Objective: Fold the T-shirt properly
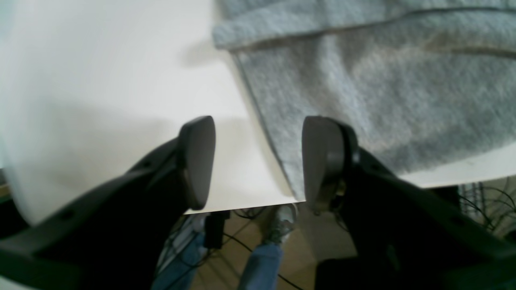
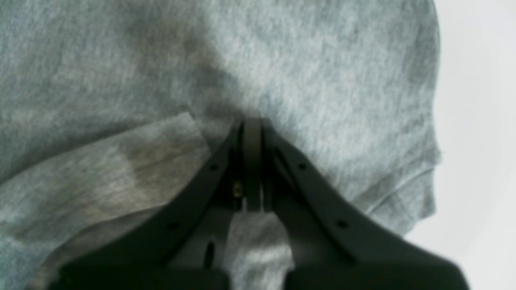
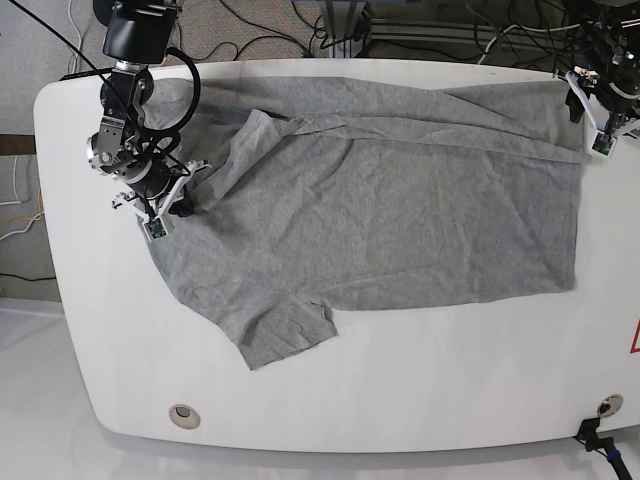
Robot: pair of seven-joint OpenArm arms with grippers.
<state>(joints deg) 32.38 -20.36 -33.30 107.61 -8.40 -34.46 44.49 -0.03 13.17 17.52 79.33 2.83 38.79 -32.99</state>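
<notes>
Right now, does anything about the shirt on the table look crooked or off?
Yes. The T-shirt lies wrinkled, with its far long edge folded over in a slanted strip rather than a straight one. The near sleeve sticks out crumpled toward the table front. Nothing looks torn or spilled.

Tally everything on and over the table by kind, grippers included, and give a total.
T-shirt: 1
Grippers: 2 (left gripper, open over the shirt's edge; right gripper, shut on the T-shirt)
Table: 1
Round fittings in the table's near corners: 2 ()
Total: 6
</notes>
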